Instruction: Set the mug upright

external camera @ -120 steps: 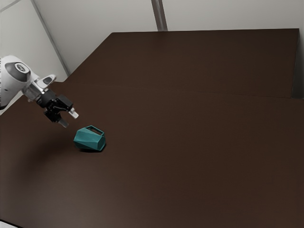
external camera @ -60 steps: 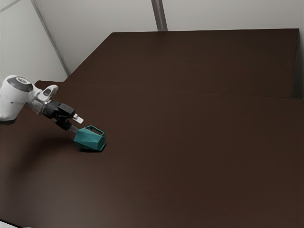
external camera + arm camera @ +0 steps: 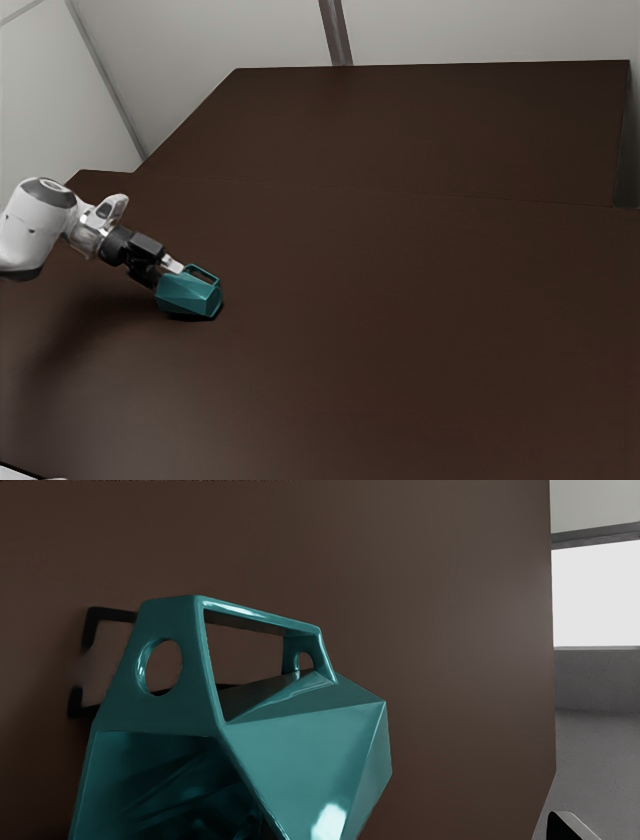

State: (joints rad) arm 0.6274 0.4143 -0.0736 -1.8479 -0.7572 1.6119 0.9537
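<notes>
The teal faceted mug (image 3: 190,294) lies on its side on the brown table (image 3: 400,300), its handle uppermost. Over the mug's end on the exterior view's left is my gripper (image 3: 166,274), fingers apart; the pale upper fingertip is close beside the handle's base, and the lower one is hidden by the mug. From the wrist view, the mug (image 3: 300,750) turns its dark hollow opening toward the camera, with the handle frame standing above the body. Whether either finger touches the mug cannot be told.
The table's straight edge (image 3: 552,630) shows in the wrist view, with a grey floor (image 3: 595,760) beyond it. A black and white object (image 3: 570,826) is past that edge. Pale walls (image 3: 480,30) stand behind the table.
My gripper has moved down and toward the exterior view's right, from above and beside the mug to its near end. The mug has stayed in place.
</notes>
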